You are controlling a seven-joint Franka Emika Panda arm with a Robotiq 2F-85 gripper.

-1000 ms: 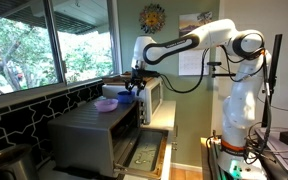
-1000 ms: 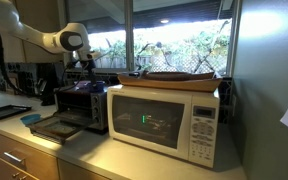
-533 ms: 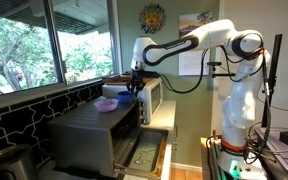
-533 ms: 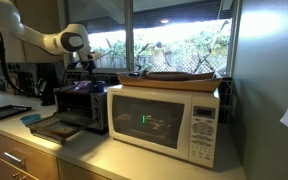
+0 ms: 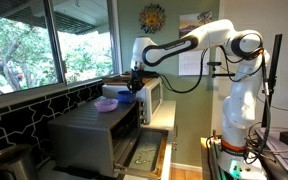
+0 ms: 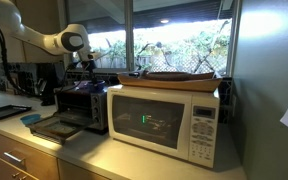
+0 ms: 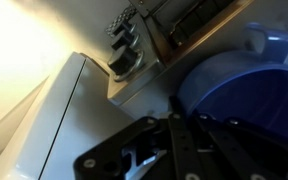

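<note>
**Gripper right over the blue bowl, jaws closed on its rim**

The gripper [image 5: 134, 88] has closed on the rim of the blue bowl [image 5: 120, 95], which sits on top of the toaster oven [image 5: 92, 130], next to the microwave [image 5: 154, 98]. In the wrist view the bowl [image 7: 246, 85] fills the right side and is cut off by the frame edge. The gripper [image 7: 174, 135] there is just dark, blurry linkage at the bottom, but the jaws are nearly closed. They hold the bowl's rim between them.

In an exterior view the gripper [image 6: 84, 72] is tiny and dark against the window [image 6: 174, 45], so its state can't be read there. The bowl [image 6: 100, 82] is only a thin blue sliver on the oven [image 6: 82, 104]. A paler bowl [image 5: 107, 104] sits just beside the blue one.

Compared with half a second ago, the jaws have closed, but the arm, bowl and open oven door [image 5: 146, 155] all look in the same place.
</note>
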